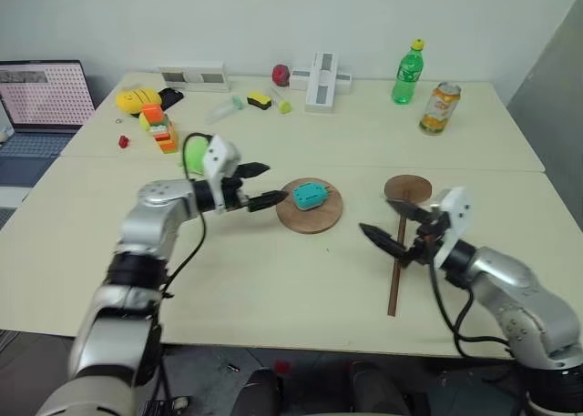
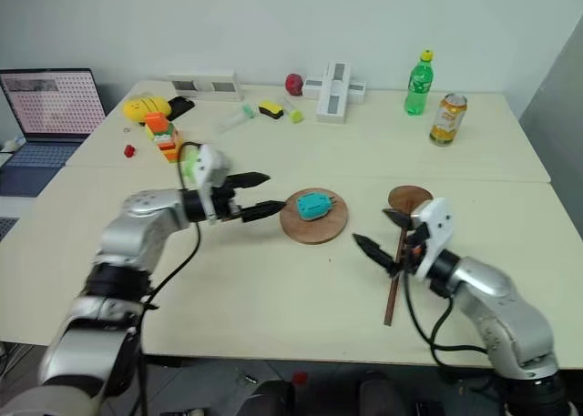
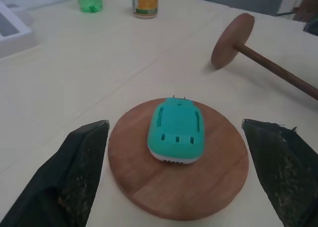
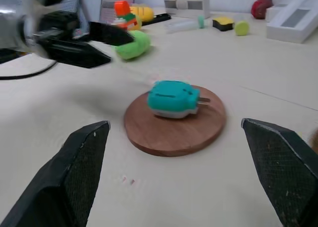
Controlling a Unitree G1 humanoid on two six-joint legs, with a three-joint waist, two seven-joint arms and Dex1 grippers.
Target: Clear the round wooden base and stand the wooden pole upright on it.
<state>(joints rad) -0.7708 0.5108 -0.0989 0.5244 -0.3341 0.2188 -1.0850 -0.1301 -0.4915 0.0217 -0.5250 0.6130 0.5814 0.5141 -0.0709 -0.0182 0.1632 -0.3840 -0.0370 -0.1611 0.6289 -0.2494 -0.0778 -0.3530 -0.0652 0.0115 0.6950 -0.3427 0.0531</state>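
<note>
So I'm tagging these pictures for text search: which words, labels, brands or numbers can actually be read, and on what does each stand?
No text can be read.
Green bottle: its label is too small to read.
Orange can: it carries print, too blurred to read.
Laptop screen: it shows a grid pattern, with no legible characters.
Teal plug adapter on the round wooden base: no marking is visible.

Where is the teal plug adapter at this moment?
The teal plug adapter lies on the round wooden base, mid-table in the left eye view, between the left gripper and the wooden pole.
</note>
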